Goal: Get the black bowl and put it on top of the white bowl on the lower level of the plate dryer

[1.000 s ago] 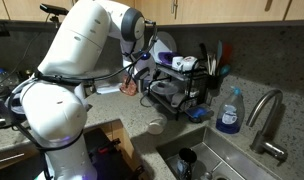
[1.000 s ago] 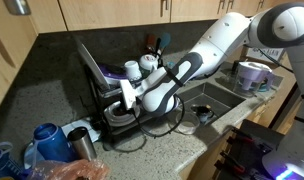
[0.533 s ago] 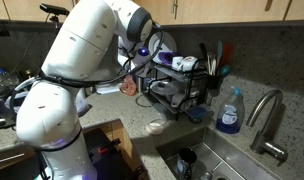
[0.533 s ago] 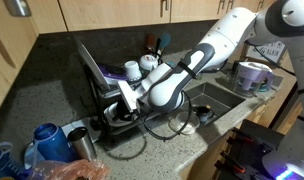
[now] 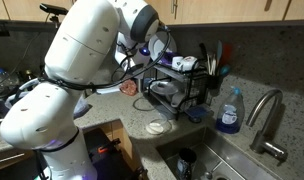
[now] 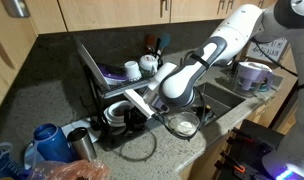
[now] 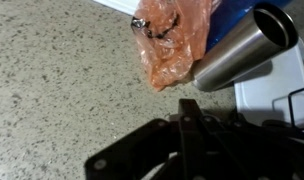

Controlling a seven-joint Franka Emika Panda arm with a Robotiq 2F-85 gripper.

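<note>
Black bowl: you cannot pick it out with certainty. Anything dark is lost among the gripper and the wires at the rack's lower level, left of centre in an exterior view.
Gripper [image 6: 120,112]: yours sits low at the front of the lower tier. The jaws are pressed together. In the wrist view only dark gripper parts show along the bottom edge.
White bowl [image 6: 112,118]: a pale round rim on the lower tier, right at the gripper's tip.
Plate dryer [image 6: 95,78]: a black two-tier wire rack on the speckled counter, against the wall.
Mugs [image 6: 147,66]: white, on the upper tier.
Upright plate [image 5: 162,45]: white, at the back of the rack.
Utensils [image 5: 210,58]: standing in the end holder.
Translucent bowl [image 6: 180,125]: on the counter near the rack's front, under your arm.
Orange bag [image 7: 172,35]: crumpled, upper centre of the wrist view, touching the tumbler.
Steel tumbler [image 7: 242,50]: tilted, upper right of the wrist view.
Soap bottle [image 5: 229,110]: blue, between the rack and the faucet.
Faucet [image 5: 267,118]: right side of the frame, over the sink.
</note>
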